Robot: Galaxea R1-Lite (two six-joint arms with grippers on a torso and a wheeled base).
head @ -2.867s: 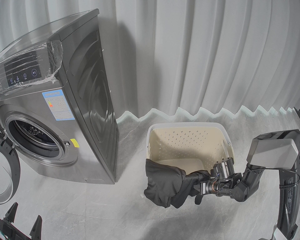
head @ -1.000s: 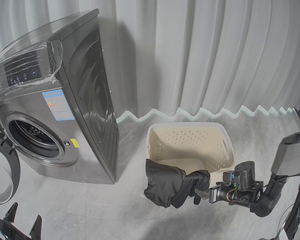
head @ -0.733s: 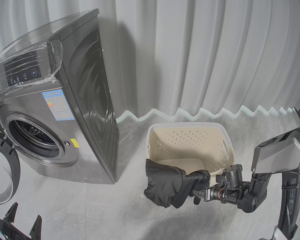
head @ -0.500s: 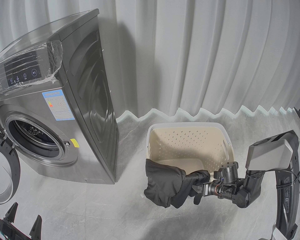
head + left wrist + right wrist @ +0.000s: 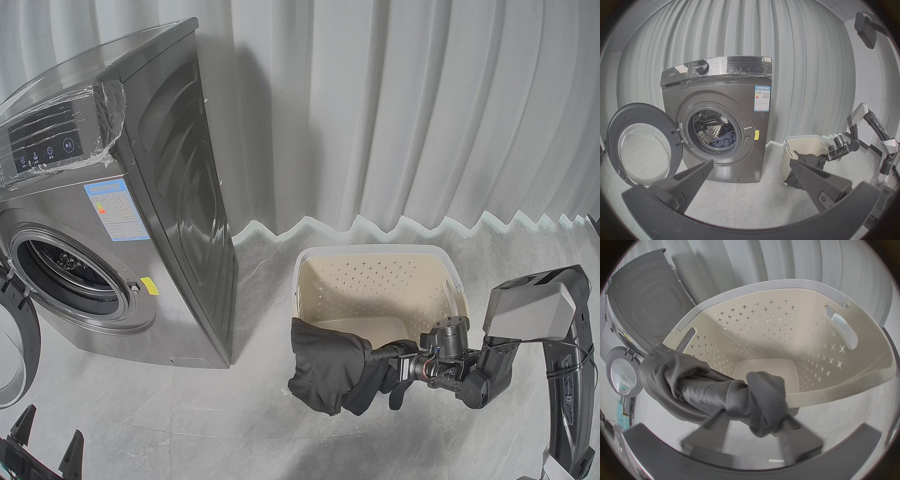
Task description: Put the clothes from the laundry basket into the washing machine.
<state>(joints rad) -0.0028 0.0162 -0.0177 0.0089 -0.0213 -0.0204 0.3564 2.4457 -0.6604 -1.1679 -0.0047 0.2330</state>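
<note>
A dark garment (image 5: 331, 369) hangs over the near left rim of the cream laundry basket (image 5: 369, 250) on the floor. Part of it is bunched into a knot (image 5: 765, 396). My right gripper (image 5: 395, 369) is at that knot, low beside the basket's near rim. In the right wrist view the right gripper (image 5: 753, 416) is open, one finger on each side of the bunch. To the left, the grey washing machine (image 5: 175, 187) has its round door (image 5: 643, 143) swung wide, and dark clothes (image 5: 725, 140) lie in the drum. My left gripper (image 5: 47, 440) hangs open and empty, low in front of the machine.
A white pleated curtain (image 5: 406, 125) closes off the back. Bare grey floor (image 5: 206, 406) lies between the machine and the basket. Apart from the draped garment, the basket's inside (image 5: 775, 365) is bare.
My right arm drew back to the right away from the garment, then came in again. The gripper is once more at the bunched cloth. The garment, the basket and the left arm stayed put.
</note>
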